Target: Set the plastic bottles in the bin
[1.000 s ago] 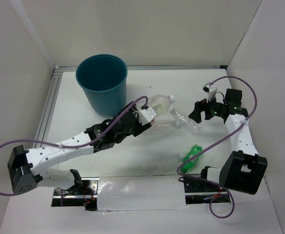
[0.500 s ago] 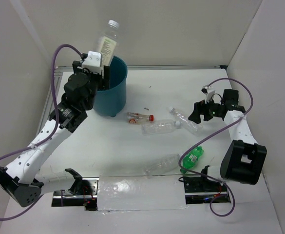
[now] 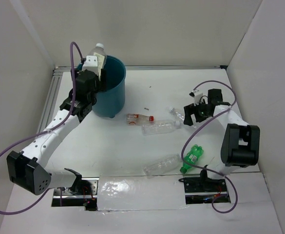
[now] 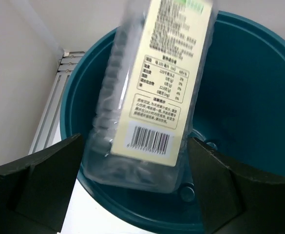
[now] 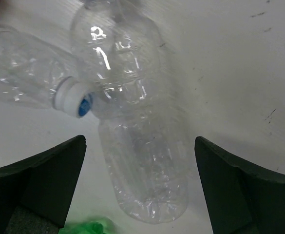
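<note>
The teal bin [image 3: 114, 85] stands at the back left. My left gripper [image 3: 99, 67] hangs open over its rim. The wide squarish clear bottle [image 4: 152, 97] with a pale label is tilted between the spread fingers, its base inside the bin [image 4: 249, 97], white cap [image 3: 99, 47] up. My right gripper [image 3: 190, 114] is open, low over a clear bottle [image 5: 142, 146] lying on the table between its fingers, untouched. A second clear bottle [image 3: 159, 127] points its white cap [image 5: 69, 100] at it. A red-capped bottle [image 3: 138, 118], a clear one [image 3: 161, 164] and a green one [image 3: 192, 158] also lie on the table.
White walls close in the table on the left, back and right. A metal rail [image 3: 49, 105] runs along the left edge. Both arm bases [image 3: 200, 183] sit at the near edge, with purple cables looping above the table.
The left arm carried the squarish bottle from the table up to the bin and lowered it into the mouth, jaws spreading. The right gripper came down over the clear bottle.
</note>
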`<control>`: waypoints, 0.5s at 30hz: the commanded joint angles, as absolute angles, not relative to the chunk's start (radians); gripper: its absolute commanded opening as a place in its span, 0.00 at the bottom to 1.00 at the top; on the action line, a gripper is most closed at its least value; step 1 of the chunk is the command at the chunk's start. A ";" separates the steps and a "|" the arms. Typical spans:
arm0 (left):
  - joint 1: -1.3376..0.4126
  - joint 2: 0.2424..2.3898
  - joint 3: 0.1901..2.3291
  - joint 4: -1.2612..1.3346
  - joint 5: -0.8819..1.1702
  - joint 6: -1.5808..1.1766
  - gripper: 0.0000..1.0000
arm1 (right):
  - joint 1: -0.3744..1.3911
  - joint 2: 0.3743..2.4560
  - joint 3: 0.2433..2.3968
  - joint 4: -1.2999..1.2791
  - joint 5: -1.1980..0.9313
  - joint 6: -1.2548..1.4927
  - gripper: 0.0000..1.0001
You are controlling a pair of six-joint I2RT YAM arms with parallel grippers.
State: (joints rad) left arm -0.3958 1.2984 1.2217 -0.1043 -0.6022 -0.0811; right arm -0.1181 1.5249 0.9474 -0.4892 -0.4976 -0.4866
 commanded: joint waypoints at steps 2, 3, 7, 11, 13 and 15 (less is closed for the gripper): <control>-0.409 1.269 1.295 -0.064 -0.612 -0.109 1.00 | -0.091 1.607 0.969 -0.382 -0.370 -0.471 0.99; -0.425 1.246 1.295 -0.064 -0.612 -0.097 1.00 | -0.080 1.636 0.969 -0.373 -0.347 -0.471 0.99; -0.521 1.178 1.310 -0.046 -0.601 0.024 1.00 | -0.071 1.678 0.980 -0.364 -0.336 -0.494 0.91; -0.653 1.099 1.275 -0.055 -0.536 0.092 1.00 | -0.061 1.689 0.980 -0.373 -0.367 -0.531 0.65; -0.738 1.060 1.250 -0.103 -0.389 0.092 0.98 | -0.061 1.662 1.008 -0.411 -0.403 -0.563 0.41; -0.846 1.023 1.165 -0.174 -0.172 0.042 0.91 | -0.081 1.590 1.095 -0.490 -0.486 -0.590 0.19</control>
